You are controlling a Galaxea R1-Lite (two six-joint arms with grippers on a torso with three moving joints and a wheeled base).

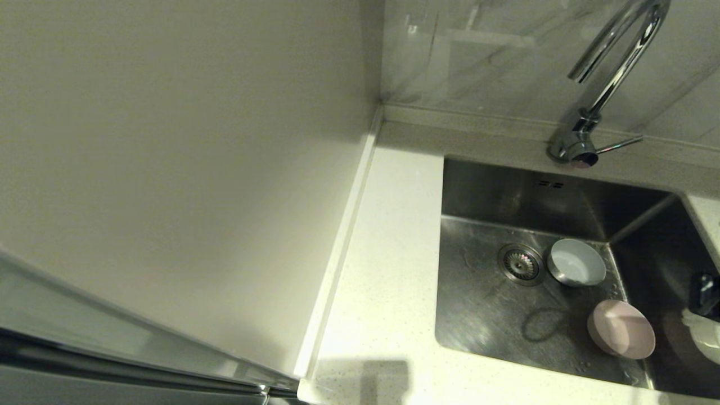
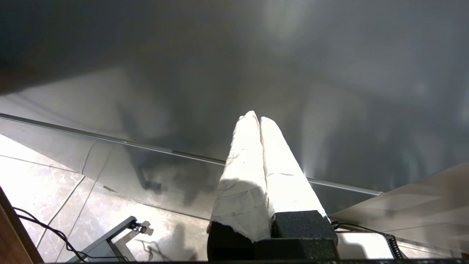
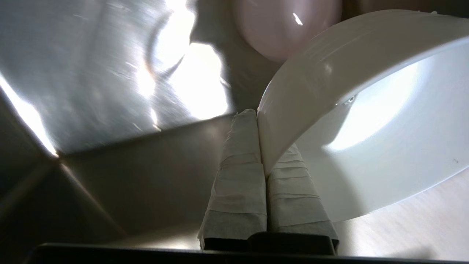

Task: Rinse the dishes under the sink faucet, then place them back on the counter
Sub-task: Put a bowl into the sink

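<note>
The sink point(image 1: 495, 191) holds a grey-blue bowl point(image 1: 576, 261) beside the drain strainer point(image 1: 520, 263) and a pale pink bowl point(image 1: 621, 329) nearer the front. At the sink's right edge my right gripper point(image 3: 258, 117) is shut on the rim of the white bowl point(image 3: 366, 110), which is tilted on its side above the basin floor; the pink bowl point(image 3: 278, 29) lies just beyond it. In the head view only a sliver of the white bowl point(image 1: 709, 340) shows. The chrome faucet point(image 1: 613, 73) arches over the back of the sink. My left gripper point(image 2: 256, 119) is shut on nothing, away from the sink.
The white speckled counter point(image 1: 388, 253) runs along the sink's left side and front. A plain beige wall panel point(image 1: 169, 157) rises to its left. The faucet's thin lever point(image 1: 619, 145) points right. The left wrist view shows a grey cabinet front and tiled floor with cables.
</note>
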